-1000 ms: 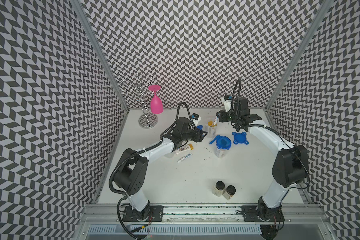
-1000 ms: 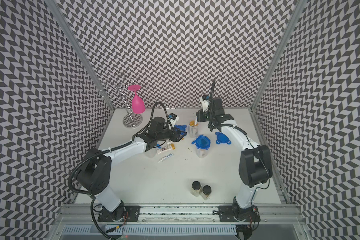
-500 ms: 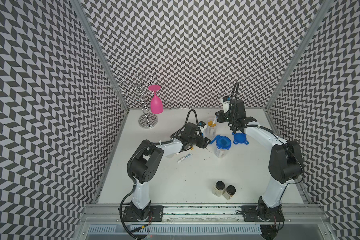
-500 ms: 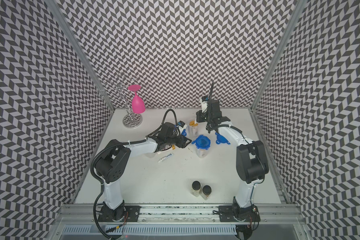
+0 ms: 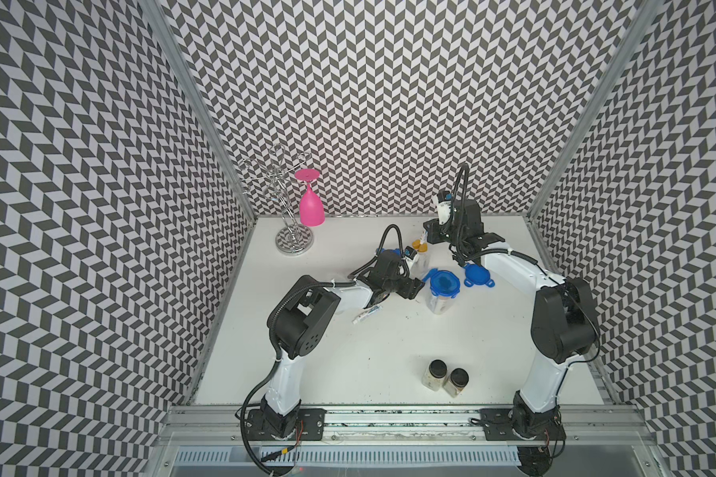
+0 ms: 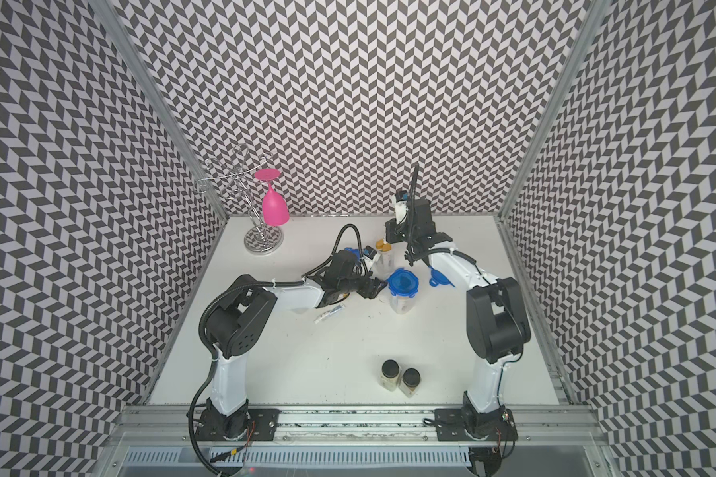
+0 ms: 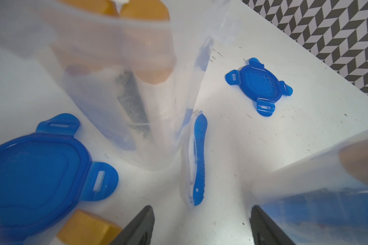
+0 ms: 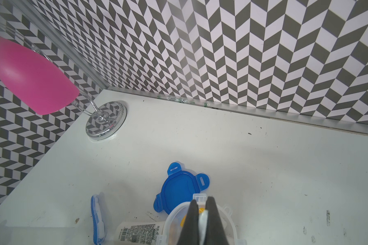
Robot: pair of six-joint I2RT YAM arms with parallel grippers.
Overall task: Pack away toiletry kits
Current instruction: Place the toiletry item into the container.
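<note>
An open clear tub (image 5: 421, 258) holds gold-capped white bottles (image 5: 419, 247). My right gripper (image 8: 201, 201) hangs just over its rim (image 8: 172, 216), shut on a thin white toothpaste tube (image 8: 203, 221). Beside it stands a tub with its blue lid (image 5: 444, 283) on. My left gripper (image 7: 202, 209) is low next to that tub (image 6: 402, 299), open, with nothing between its fingers (image 7: 136, 229). A blue toothbrush (image 7: 197, 159) lies on the table just ahead of them. Another toothpaste tube (image 5: 366, 314) lies by the left forearm. A third tub (image 7: 317, 180) shows partly under the left forearm.
Loose blue lids (image 5: 477, 276) (image 8: 181, 188) lie on the table. A white bottle (image 8: 140, 231) lies flat beside the open tub. Two black-capped jars (image 5: 445, 378) stand near the front. A pink glass (image 5: 311, 206) hangs on a wire rack (image 5: 292, 241) at the back left.
My left arm folded at the elbow and carried its gripper forward and right toward the lidded tub, jaws widening. The right gripper stayed shut over the open tub.
</note>
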